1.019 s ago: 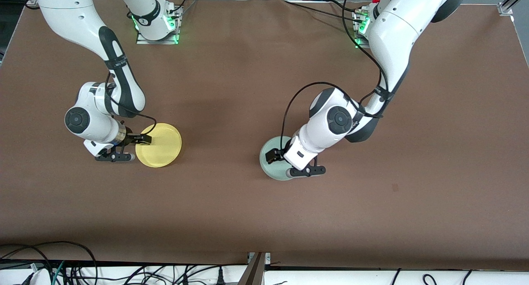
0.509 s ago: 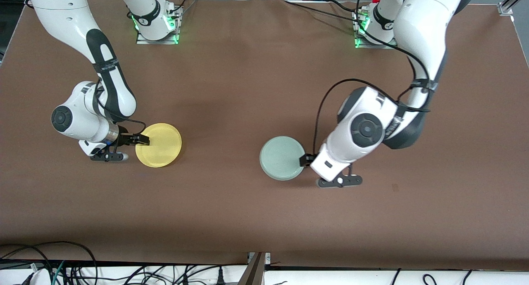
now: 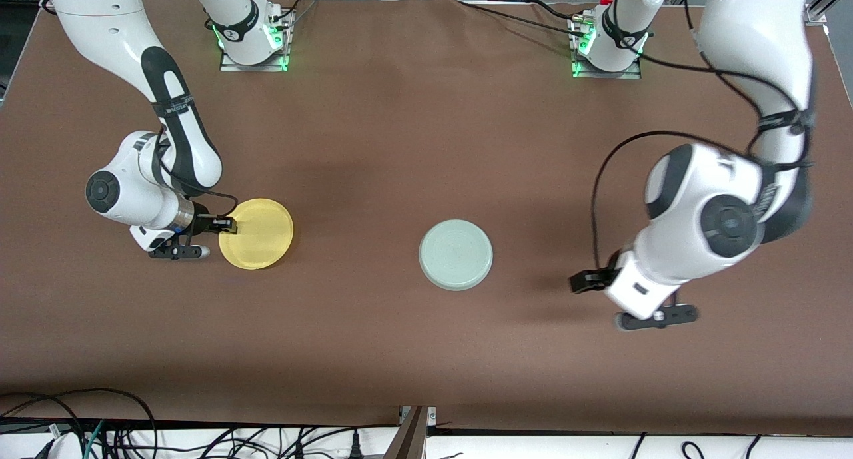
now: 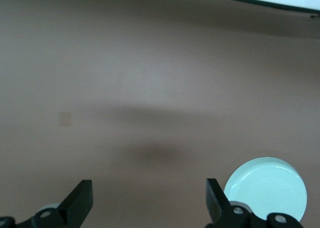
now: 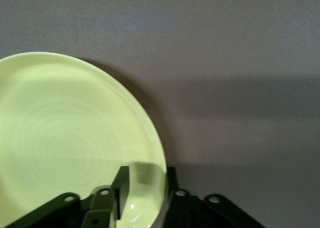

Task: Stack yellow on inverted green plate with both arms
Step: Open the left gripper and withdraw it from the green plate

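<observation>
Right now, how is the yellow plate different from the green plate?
The yellow plate is bright yellow; the green plate is pale mint. The right gripper has its fingers around the yellow plate's rim, while the green plate lies alone, with the open left gripper well clear of it. The yellow plate sits toward the right arm's end of the table, the green one nearer the middle. Both are round, shallow and look the same size.

What I cannot fully see

My right wrist view cuts off the yellow plate (image 5: 65, 143) at its edge, and my right gripper (image 5: 145, 190) hides part of its rim; my left gripper (image 4: 147, 203) is cropped to fingertips.
</observation>
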`<state>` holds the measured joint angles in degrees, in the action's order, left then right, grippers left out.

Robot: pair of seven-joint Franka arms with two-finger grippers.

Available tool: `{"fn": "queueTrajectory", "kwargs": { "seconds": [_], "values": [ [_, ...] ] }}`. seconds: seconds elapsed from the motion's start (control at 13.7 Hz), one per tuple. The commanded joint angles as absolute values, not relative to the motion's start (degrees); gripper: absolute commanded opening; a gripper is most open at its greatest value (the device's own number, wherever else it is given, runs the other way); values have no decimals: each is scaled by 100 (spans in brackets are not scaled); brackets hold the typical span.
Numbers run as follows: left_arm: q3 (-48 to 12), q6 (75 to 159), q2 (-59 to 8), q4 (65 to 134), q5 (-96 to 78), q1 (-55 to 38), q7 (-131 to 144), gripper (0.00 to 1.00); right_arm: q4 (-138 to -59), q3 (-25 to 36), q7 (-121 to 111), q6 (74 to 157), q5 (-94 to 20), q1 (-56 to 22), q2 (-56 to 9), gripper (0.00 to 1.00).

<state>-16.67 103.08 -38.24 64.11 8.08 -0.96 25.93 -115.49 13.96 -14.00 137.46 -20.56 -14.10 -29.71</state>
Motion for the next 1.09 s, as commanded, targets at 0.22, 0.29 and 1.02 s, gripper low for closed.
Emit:
{"fn": "queueTrajectory", "kwargs": {
  "seconds": [0.22, 0.29, 1.02],
  "values": [
    [-1451, 9460, -2305, 7268, 826, 325, 2190, 100, -11593, 1380, -1292, 13746, -2206, -1441, -2935, 4],
    [-1398, 9222, -2146, 7321, 817, 343, 1971, 100, -11593, 1380, -1283, 13746, -2206, -1433, -2936, 0],
    [-809, 8481, -397, 8804, 97, 896, 669, 100, -11286, 1327, -230, 13598, -2232, -1555, -2778, 0]
  ]
}}
